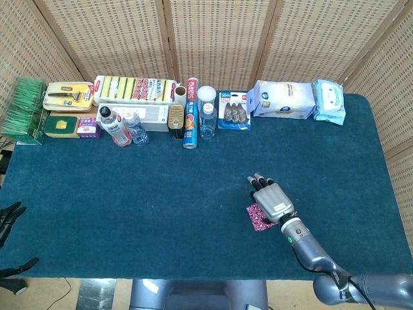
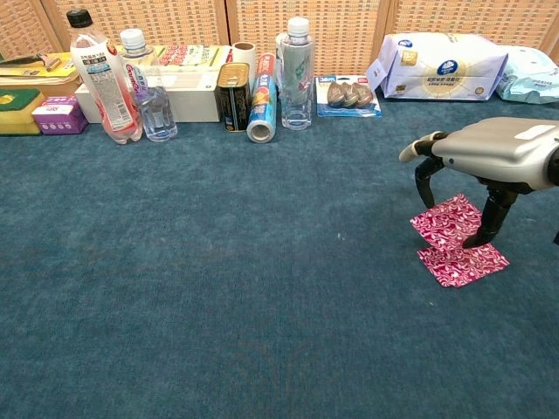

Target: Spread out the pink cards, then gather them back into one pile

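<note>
My right hand (image 2: 500,155) hovers palm-down over the right part of the table and pinches a pink patterned card (image 2: 445,222) between its fingers (image 2: 424,185) and thumb. The card hangs tilted, its lower edge touching or just over a second pink card (image 2: 465,263) that lies flat on the blue cloth. In the head view the hand (image 1: 273,199) covers most of the pink cards (image 1: 257,218), so only a corner shows. Dark fingers of my left hand (image 1: 8,214) stick out, spread and holding nothing, over the table's front left corner.
Along the back edge stands a row of goods: bottles (image 2: 98,74), a can (image 2: 233,96), a blue roll (image 2: 261,109), a clear bottle (image 2: 295,74), a blister pack (image 2: 348,94) and wipe packs (image 2: 447,65). The blue cloth (image 2: 218,288) stretches to my left.
</note>
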Robot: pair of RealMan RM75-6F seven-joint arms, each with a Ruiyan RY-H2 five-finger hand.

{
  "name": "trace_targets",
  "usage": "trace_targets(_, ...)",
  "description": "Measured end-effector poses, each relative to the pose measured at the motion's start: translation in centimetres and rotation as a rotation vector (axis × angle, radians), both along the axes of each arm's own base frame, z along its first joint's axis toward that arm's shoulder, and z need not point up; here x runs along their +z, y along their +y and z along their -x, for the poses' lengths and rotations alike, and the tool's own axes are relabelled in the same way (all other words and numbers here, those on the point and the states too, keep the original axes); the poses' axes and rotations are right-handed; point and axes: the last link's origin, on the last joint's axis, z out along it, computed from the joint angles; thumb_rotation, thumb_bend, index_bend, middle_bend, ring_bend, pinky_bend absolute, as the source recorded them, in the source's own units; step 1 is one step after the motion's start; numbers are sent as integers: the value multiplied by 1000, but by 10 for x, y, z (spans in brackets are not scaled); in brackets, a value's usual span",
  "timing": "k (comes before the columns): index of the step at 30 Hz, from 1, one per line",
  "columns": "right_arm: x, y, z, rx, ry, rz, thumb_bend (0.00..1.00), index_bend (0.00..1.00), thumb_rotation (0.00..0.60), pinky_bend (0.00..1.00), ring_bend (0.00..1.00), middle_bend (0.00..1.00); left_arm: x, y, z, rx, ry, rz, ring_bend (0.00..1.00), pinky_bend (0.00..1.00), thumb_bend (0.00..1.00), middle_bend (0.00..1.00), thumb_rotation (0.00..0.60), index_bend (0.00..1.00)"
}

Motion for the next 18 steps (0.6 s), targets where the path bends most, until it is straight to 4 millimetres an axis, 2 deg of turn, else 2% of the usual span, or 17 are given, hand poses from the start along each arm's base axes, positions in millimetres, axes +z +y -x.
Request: trace_targets(18,-10,-1,26,-63,7,-22,170,464,600,218,61,94,0,1,0,4,1,2,0,0,72,0,600,0)
